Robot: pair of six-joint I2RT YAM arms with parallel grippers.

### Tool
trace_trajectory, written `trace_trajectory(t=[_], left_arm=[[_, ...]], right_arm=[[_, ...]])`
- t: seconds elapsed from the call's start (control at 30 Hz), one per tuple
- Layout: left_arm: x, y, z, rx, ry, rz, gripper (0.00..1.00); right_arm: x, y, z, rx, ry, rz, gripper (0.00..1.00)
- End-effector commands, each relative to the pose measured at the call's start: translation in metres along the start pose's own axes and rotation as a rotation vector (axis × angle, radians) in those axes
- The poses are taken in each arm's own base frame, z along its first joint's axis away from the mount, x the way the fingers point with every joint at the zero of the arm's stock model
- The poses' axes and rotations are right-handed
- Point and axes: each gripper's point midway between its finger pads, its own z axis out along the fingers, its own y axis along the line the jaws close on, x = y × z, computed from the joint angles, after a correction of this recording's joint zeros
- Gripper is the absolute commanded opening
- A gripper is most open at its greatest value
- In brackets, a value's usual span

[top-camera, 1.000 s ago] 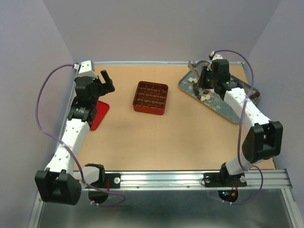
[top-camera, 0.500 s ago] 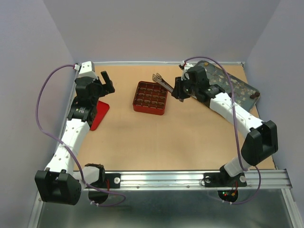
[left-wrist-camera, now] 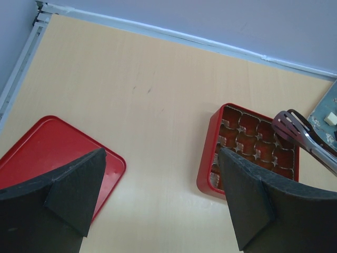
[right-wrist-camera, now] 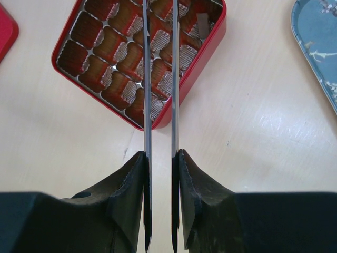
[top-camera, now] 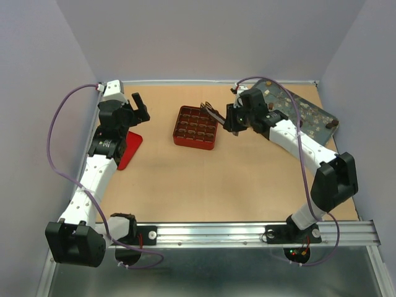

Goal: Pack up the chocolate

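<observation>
The red gridded box sits mid-table; its cells hold ribbed paper cups. My right gripper is shut on the metal tongs, whose tips reach over the box's right side. In the right wrist view both tong arms run from my gripper across the box; the tips are out of frame, so I cannot tell if they hold chocolate. A few small chocolate pieces lie on the blue-grey tray; one cream piece shows in the left wrist view. My left gripper is open and empty.
A flat red lid lies at the left edge under my left arm, also in the left wrist view. The tray's edge shows at the right of the right wrist view. Walls close the table on three sides.
My right gripper has carried the tongs left from the tray to over the red box. The tray has not moved. The left arm has not moved.
</observation>
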Motion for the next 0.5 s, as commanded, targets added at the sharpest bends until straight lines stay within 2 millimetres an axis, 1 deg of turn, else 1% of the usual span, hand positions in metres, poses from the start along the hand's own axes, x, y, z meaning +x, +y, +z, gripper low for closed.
trace_trajectory(t=[0.0, 0.2, 0.23, 0.47], left_arm=[[-0.0351, -0.0087, -0.0057, 0.02, -0.086, 0.005, 0.99], [-0.0356, -0.0091, -0.0056, 0.021, -0.085, 0.005, 0.99], [-0.0352, -0.0091, -0.0052, 0.021, -0.084, 0.005, 0.99], [-0.0361, -0.0099, -0.0054, 0.025, -0.086, 0.005, 0.99]], right_arm=[[-0.0141, 0.0083, -0.0018, -0.018, -0.036, -0.01, 0.28], [-0.0133, 0.0048, -0.0007, 0.0, -0.035, -0.013, 0.33], [-0.0131, 0.0048, 0.0002, 0.002, -0.034, -0.012, 0.35], [-0.0161, 0.0058, 0.0018, 0.0, -0.038, -0.012, 0.39]])
